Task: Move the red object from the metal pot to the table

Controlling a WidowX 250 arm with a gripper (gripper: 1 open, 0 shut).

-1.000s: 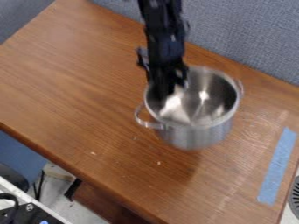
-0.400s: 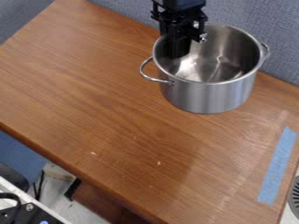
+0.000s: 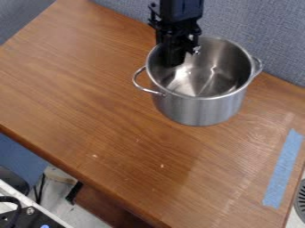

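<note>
The red object cannot be made out anywhere; it may be hidden behind the gripper or deep in the pot. The stainless-steel pot [image 3: 201, 109] sits toward one o'clock of the view, its mouth showing, one loop handle [image 3: 141, 82] at its nine o'clock and the other [image 3: 258, 66] near two. It has just shifted a little toward seven o'clock, along with the arm—so the pot itself seems to be moving, with no sign of the red object reaching the wood-grain tabletop [image 3: 113, 111].

The black gripper [image 3: 177, 59] comes down from twelve o'clock, fingers pointing down at the pot's ten-to-eleven o'clock rim. It is clenched—though whether it pinches the rim or something inside, I cannot tell. Blue tape [image 3: 284, 169] lies toward four o'clock.
</note>
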